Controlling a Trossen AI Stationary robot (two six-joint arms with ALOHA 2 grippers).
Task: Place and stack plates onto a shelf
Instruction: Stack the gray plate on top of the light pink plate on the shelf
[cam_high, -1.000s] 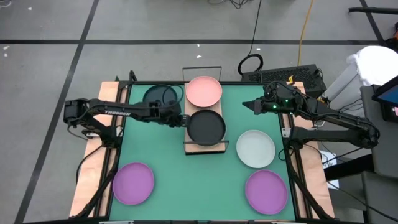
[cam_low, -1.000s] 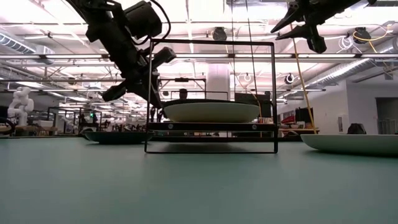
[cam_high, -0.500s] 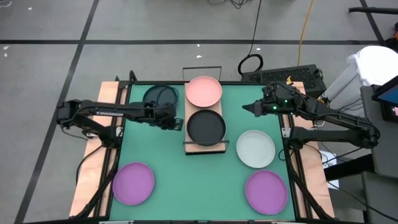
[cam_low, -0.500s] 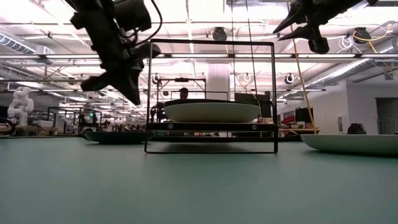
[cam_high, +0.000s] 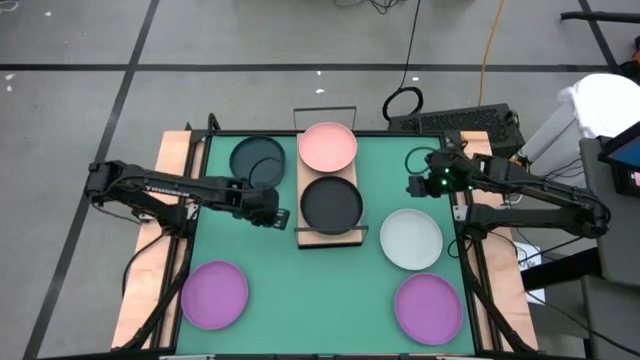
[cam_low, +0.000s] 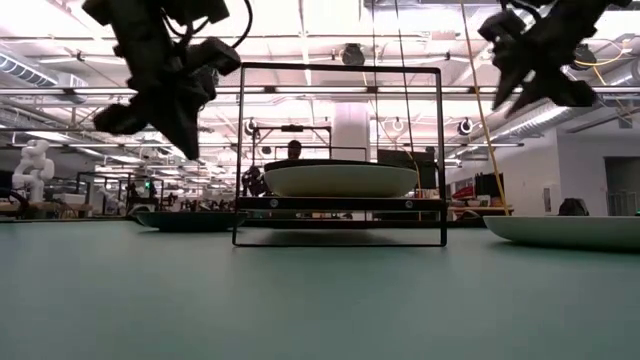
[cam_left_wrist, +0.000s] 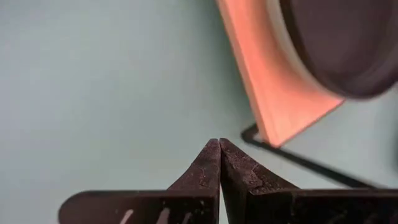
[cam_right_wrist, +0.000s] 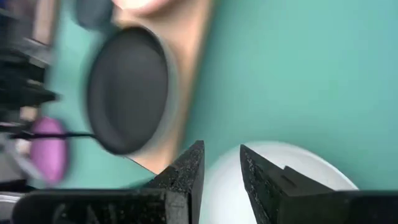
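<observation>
The shelf (cam_high: 303, 190), a wood board with black wire ends, stands mid-table. A pink plate (cam_high: 327, 146) rests on its far end and a dark grey plate (cam_high: 331, 204) on its near end. Another dark grey plate (cam_high: 257, 158) lies on the table at the far left. A whitish plate (cam_high: 411, 239) lies right of the shelf, and two purple plates (cam_high: 214, 293) (cam_high: 428, 307) lie near the front. My left gripper (cam_high: 282, 216) hangs shut and empty beside the shelf's near-left corner (cam_left_wrist: 273, 134). My right gripper (cam_high: 413, 187) hovers open and empty above the whitish plate's far rim (cam_right_wrist: 298, 165).
Bare green mat lies between the purple plates and in front of the shelf. Wooden side rails (cam_high: 150, 280) run along both table sides. A black wire frame (cam_low: 340, 68) rises over the shelf's near end. Cables and a keyboard (cam_high: 465, 122) lie beyond the far-right corner.
My left gripper, still shut, has drawn away from the dark grey plate on the shelf, toward the table's near edge and a little left. My right gripper has tipped from pointing across the table to pointing more steeply down, and has sunk slightly toward the whitish plate.
</observation>
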